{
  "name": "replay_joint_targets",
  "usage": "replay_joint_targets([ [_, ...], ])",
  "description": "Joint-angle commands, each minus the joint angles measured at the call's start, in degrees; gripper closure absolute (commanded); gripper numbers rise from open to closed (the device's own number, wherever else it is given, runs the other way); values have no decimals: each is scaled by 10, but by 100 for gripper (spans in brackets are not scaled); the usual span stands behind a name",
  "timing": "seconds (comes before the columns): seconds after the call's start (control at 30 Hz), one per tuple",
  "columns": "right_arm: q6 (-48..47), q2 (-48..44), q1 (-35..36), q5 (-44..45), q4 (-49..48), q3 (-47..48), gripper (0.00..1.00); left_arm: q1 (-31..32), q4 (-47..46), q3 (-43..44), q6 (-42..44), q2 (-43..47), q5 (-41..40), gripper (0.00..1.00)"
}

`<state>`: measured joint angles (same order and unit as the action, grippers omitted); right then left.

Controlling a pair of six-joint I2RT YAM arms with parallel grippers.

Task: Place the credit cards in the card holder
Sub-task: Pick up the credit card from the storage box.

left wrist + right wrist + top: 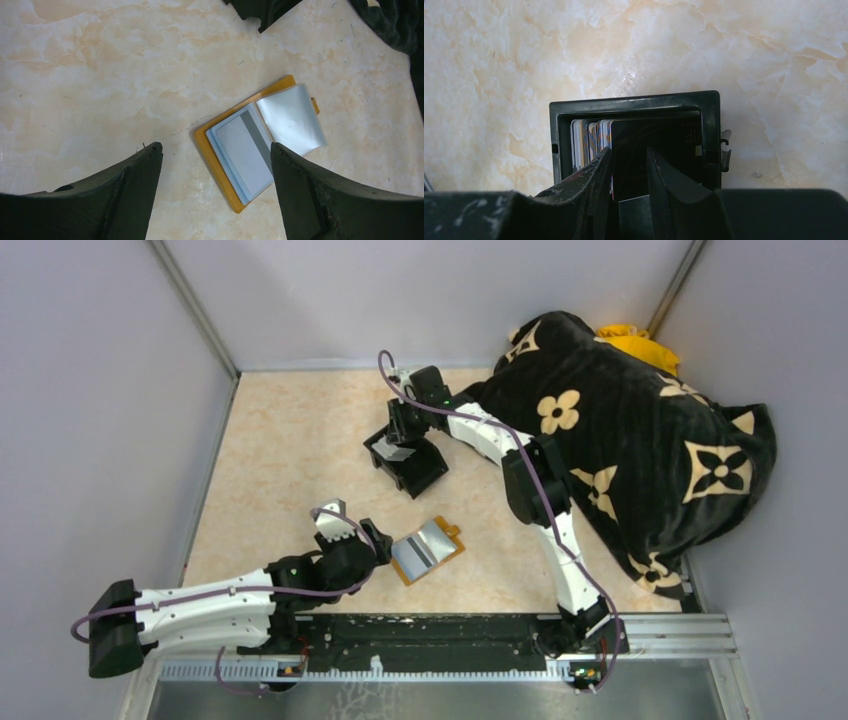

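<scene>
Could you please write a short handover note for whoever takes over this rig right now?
Left end effector: open, empty, hovering by the orange-tan bifold card holder.
Right end effector: inside the black square open-topped box, fingers either side of a dark card; grip unconfirmed.
Things: holder lies open on the beige marble-patterned table; thin credit cards stand upright in the box.
Done: one pale grey card appears pocketed already.
Left: lift the dark card, slot it in, then the rest.

Credit cards (586, 140) in black box (634, 101) partly behind R gripper (629, 151); grip unclear.
</scene>
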<state>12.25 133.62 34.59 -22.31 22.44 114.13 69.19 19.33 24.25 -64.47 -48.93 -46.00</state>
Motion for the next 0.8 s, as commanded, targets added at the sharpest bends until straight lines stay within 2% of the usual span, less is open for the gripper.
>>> replay_joint_targets([
  [0.0, 11, -29, 9, -19, -11, 11, 69, -4, -10, 3, 12, -1, 1, 15],
  [0.77, 16, -80, 11, 2, -20, -11, 73, -8, -18, 9, 21, -5, 11, 16],
])
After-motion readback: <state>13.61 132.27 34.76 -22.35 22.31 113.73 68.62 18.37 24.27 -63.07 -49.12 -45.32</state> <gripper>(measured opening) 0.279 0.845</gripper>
